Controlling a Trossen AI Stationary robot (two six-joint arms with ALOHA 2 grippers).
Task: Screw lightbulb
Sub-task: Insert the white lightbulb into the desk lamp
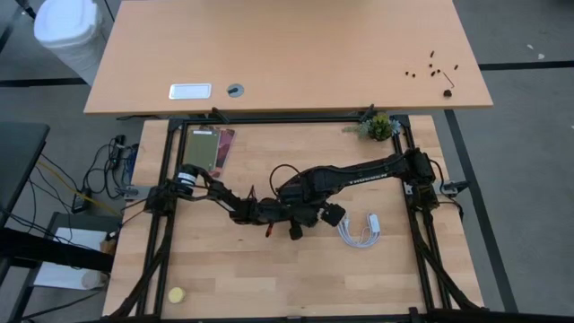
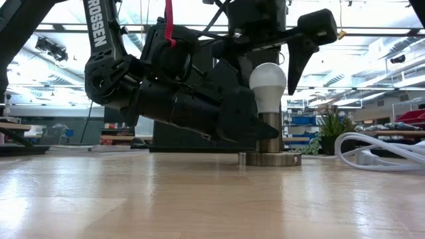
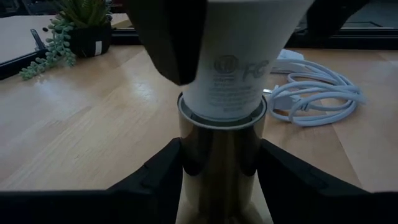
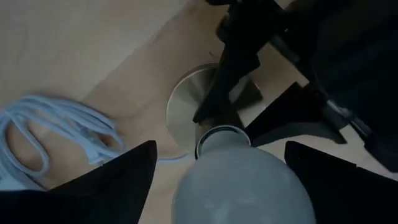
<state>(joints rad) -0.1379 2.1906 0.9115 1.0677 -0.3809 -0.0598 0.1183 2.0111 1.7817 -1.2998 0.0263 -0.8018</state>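
The white lightbulb (image 2: 267,81) stands upright with its base in the silvery socket's stem (image 2: 269,133), which rises from the round disc (image 2: 270,159) on the table. My left gripper (image 3: 221,186) is shut on the stem, low and level; it also shows in the high view (image 1: 291,217). My right gripper (image 4: 221,168) is open above, pointing down, one finger (image 2: 293,60) on either side of the bulb (image 4: 242,186) with a gap to it. In the high view the arms hide bulb and socket. My left gripper pinches the socket's upright stem (image 3: 221,155) between its two fingers (image 3: 158,177), below the rim where the bulb (image 3: 230,68) sits. The fingers come in level, just above the table, and lie across the stem. The socket stands upright on its disc on the table.
A coiled white cable (image 1: 363,231) lies right of the socket; it also shows in the low view (image 2: 382,151). A small potted plant (image 1: 378,127) stands at the far right, a booklet (image 1: 211,148) at the far left, a small yellow thing (image 1: 177,294) at the near left.
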